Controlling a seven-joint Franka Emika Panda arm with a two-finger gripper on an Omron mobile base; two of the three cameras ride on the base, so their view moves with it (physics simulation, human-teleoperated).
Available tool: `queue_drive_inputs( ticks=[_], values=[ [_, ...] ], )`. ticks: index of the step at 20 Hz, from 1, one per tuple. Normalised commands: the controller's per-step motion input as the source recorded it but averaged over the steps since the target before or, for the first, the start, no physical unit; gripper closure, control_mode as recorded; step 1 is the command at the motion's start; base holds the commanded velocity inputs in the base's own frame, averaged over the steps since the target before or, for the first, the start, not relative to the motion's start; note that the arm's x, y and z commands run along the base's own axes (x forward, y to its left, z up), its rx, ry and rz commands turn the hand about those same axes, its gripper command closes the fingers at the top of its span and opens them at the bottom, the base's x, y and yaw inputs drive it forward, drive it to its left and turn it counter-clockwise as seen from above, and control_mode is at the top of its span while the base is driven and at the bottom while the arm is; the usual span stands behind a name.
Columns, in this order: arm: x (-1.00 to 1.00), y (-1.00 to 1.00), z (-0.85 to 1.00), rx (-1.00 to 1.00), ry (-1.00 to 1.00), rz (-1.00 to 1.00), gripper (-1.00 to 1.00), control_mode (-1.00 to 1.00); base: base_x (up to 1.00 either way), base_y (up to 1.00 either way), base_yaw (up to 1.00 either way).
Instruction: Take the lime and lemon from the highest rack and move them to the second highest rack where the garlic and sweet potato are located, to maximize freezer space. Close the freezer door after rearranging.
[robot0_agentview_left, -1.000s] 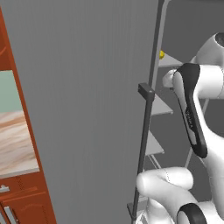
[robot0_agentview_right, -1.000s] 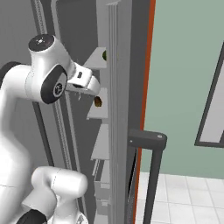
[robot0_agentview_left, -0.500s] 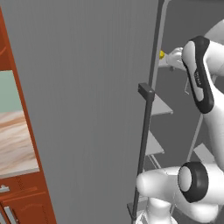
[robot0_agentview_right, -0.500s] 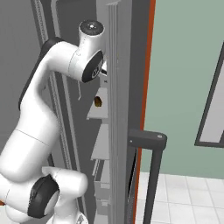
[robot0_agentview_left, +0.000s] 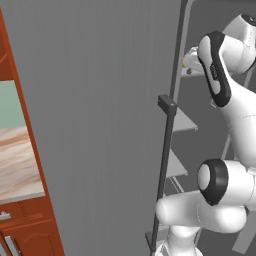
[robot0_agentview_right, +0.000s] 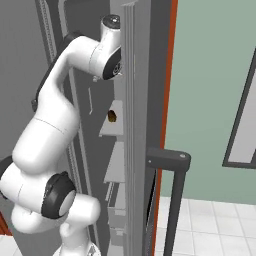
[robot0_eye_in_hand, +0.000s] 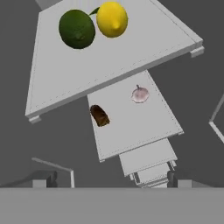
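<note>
**Grey racks, two round fruits, and little room at the edges**

Brushed-grey panelling of the freezer door (robot0_agentview_left: 100, 125) is seen swung wide, its long dark bar handle (robot0_agentview_left: 167, 150) standing to the right of the racks. The door takes up much of the right side, so the arm is judged to have room to work only on the left of the handle.

Inside, the highest rack (robot0_eye_in_hand: 109, 57) is seen from above in the hand view as a thin pale slab; it overhangs the second highest rack (robot0_eye_in_hand: 131, 127), so that only the front part of the lower shelf is exposed. A fruit would probably have to be drawn forward past the upper edge before being lowered and slid in.

The lemon (robot0_eye_in_hand: 112, 18) and the lime (robot0_eye_in_hand: 77, 29) lie touching, side by side, near the back of the highest rack. Both are judged light, firm and smooth-skinned, and apt to roll on the flat shelf; each is best taken across its widest part. Since they touch, one finger would have to go on the free outer side.

On the second highest rack the sweet potato (robot0_eye_in_hand: 99, 115) and the garlic (robot0_eye_in_hand: 140, 94) lie well apart, with bare shelf between them.

The jaws stand fully spread, with nothing held.
</note>
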Motion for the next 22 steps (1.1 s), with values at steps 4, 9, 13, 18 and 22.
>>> queue_drive_inputs(
  ticks=[4, 9, 13, 18, 22],
  values=[
    [0.50, 0.00, 0.00, 0.00, 0.00, 0.00, -1.00, -1.00, 0.00, 0.00, 0.00],
    [0.55, 0.00, -0.01, -0.02, -0.07, 0.00, -1.00, -1.00, 0.00, 0.00, 0.00],
    [0.46, -0.04, -0.03, 0.00, -0.13, 0.00, -1.00, -1.00, 0.00, 0.00, 0.00],
    [0.42, -0.08, -0.05, 0.00, -0.01, 0.00, -1.00, -1.00, 0.00, 0.00, 0.00],
    [0.36, -0.04, 0.00, 0.00, 0.00, 0.00, -1.00, -1.00, 0.00, 0.00, 0.00]
  ],
)
